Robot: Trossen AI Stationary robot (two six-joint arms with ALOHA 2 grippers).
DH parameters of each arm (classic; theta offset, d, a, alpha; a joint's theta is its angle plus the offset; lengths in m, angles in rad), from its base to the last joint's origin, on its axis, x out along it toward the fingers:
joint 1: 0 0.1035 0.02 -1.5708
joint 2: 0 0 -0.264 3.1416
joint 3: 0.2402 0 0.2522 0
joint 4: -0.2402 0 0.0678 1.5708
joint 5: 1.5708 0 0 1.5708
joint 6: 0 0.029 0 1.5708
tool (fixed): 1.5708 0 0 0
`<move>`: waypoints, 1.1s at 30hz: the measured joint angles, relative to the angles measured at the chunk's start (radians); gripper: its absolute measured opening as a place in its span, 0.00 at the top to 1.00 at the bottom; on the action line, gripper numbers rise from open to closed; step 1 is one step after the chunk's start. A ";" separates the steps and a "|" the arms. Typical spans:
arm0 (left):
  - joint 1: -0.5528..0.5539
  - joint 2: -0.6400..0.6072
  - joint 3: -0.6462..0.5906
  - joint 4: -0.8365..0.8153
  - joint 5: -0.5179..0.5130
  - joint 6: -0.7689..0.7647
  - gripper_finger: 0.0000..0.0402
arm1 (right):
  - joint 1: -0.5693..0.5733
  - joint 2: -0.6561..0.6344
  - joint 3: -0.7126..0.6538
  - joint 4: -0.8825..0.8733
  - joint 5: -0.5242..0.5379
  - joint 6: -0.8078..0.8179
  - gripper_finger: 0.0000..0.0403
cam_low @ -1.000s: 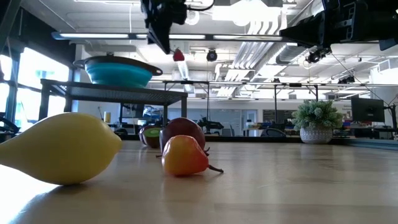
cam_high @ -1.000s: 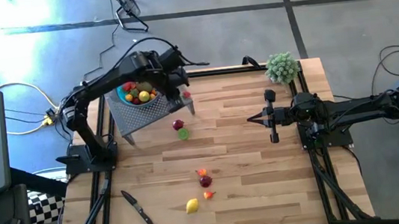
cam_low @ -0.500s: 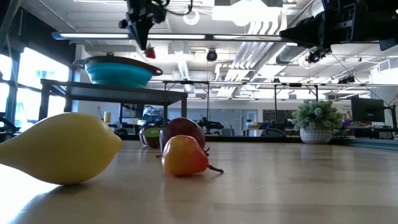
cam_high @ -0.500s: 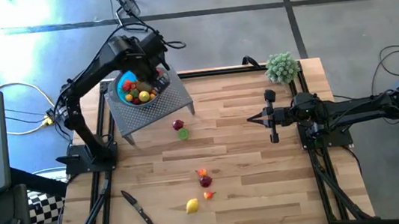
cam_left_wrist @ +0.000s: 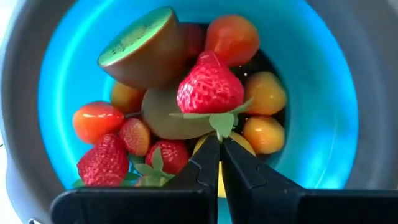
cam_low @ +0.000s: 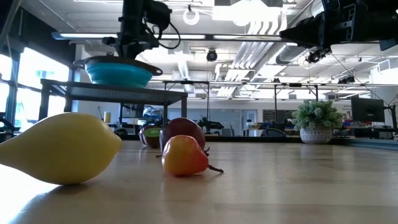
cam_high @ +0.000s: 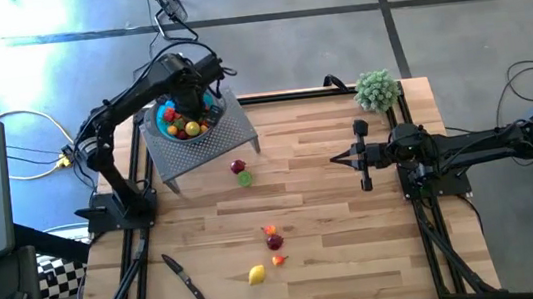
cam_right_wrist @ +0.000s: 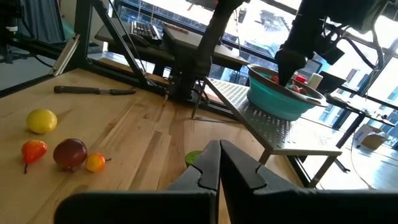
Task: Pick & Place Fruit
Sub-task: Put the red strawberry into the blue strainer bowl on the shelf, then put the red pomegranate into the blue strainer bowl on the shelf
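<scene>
Wooden table (cam_high: 354,210) fills my overhead view, and nearest the front edge lie the knife (cam_high: 187,279) and a loose cluster of fruit: a lemon (cam_high: 257,273), a small orange-red piece (cam_high: 279,261), a maroon one (cam_high: 275,241) and another orange piece (cam_high: 270,230). Farther in, a second maroon fruit (cam_high: 238,167) and a lime-green one (cam_high: 245,179) sit touching each other, just beside the mesh stand (cam_high: 206,146).

What has changed in the last second is my left arm. It was out over the stand's corner with a strawberry held clear of the bowl; now the left claw (cam_left_wrist: 220,148) has swung back and come down over the teal bowl (cam_left_wrist: 329,93). Its fingers are together, pinched on the green leaves of the strawberry (cam_left_wrist: 210,87), which hangs just above the pile of fruit already in the bowl. I can't tell whether it touches the pile yet.

So this piece has reached its target, and I judge the next thing called for is letting go. After that, six fruits are left on the table, so the job is well along but not finished.

Right claw (cam_right_wrist: 219,163) is shut on nothing, parked over the table's right side and pointing toward the middle. Beyond it, the plant ball (cam_high: 376,89) sits at the far right corner.
</scene>
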 joint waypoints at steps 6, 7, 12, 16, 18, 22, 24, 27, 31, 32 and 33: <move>-0.002 0.000 -0.003 0.001 0.000 0.023 0.95 | 0.000 0.000 0.000 0.000 0.000 -0.002 0.99; -0.002 0.000 -0.003 0.001 0.000 0.023 0.94 | 0.000 0.000 0.000 0.000 0.000 -0.004 0.99; -0.002 0.000 -0.003 0.001 0.001 0.023 0.89 | 0.000 0.000 0.000 0.000 0.000 -0.004 0.99; -0.002 0.000 0.029 0.000 0.040 0.024 0.88 | 0.000 0.000 0.000 0.000 0.000 -0.004 0.99; -0.002 0.000 0.056 0.000 0.064 0.026 0.87 | 0.000 0.000 0.000 0.000 0.000 -0.004 0.99; -0.002 0.000 0.113 0.001 0.083 0.026 0.87 | 0.000 0.000 0.000 0.000 -0.001 -0.004 0.99; -0.002 0.000 0.140 0.001 0.083 0.017 0.87 | 0.000 0.000 0.000 0.000 -0.002 -0.004 0.99; -0.002 0.000 0.173 0.001 0.083 0.000 0.87 | 0.000 0.000 0.000 -0.007 0.000 -0.004 0.99; -0.015 0.000 0.181 0.010 0.094 0.011 0.87 | 0.000 0.000 0.000 -0.006 0.000 -0.004 0.99; -0.017 0.000 0.181 0.014 0.094 0.026 0.88 | 0.000 0.000 0.000 -0.006 0.000 -0.004 0.99; -0.018 0.000 0.181 0.020 0.102 0.041 0.88 | 0.000 0.000 0.000 -0.006 0.000 -0.004 0.99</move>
